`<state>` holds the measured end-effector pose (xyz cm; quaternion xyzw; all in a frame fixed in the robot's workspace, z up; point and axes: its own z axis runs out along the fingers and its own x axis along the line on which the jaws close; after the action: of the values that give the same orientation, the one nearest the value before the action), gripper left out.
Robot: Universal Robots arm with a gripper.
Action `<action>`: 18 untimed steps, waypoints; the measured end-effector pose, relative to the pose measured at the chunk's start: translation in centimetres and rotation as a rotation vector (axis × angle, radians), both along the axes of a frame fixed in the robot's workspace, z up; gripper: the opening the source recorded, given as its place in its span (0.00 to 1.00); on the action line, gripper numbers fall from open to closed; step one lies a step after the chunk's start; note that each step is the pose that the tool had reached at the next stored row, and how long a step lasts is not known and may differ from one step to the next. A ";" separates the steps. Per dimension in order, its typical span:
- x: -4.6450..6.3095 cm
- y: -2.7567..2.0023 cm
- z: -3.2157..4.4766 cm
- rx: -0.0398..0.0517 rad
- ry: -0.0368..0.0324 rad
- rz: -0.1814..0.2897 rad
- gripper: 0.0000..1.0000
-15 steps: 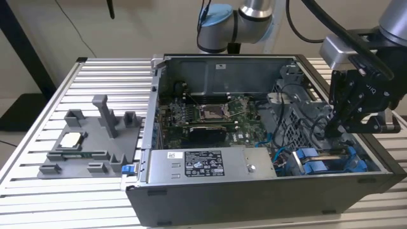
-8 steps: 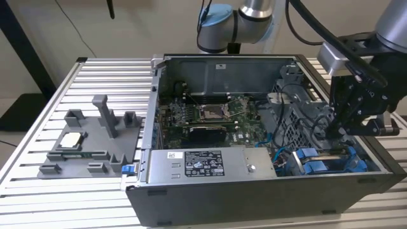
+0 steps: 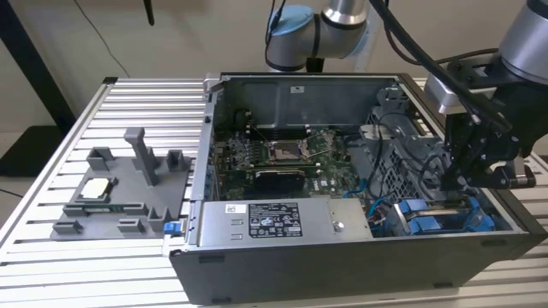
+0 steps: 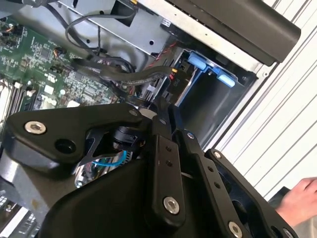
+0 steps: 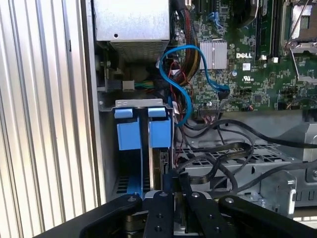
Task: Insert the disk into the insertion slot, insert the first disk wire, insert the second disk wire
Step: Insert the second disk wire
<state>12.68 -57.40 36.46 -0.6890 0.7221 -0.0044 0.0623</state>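
The gripper (image 3: 469,186) hung inside the open computer case (image 3: 342,269) above the insertion slot (image 3: 445,218), its jaws clenched on a black cable (image 5: 171,176). The disk (image 5: 161,163) sat in the slot beside blue tabs (image 5: 130,134).

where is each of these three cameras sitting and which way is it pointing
Exterior view: off the arm, above one long side of the open computer case, looking down into it; the arm reaches in at this view's right, gripper low by the blue insertion slot.
First wrist view: on the wrist, looking past the gripper at the insertion slot and motherboard.
Second wrist view: on the wrist, facing the gripper and insertion slot; a person's hand at the edge.
Both wrist views share the gripper and slot.
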 end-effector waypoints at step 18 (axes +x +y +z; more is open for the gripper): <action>0.0 -0.47 -2.22 0.0205 -0.0183 -0.001 0.16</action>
<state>12.67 -57.88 34.24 -0.6879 0.7218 -0.0033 0.0759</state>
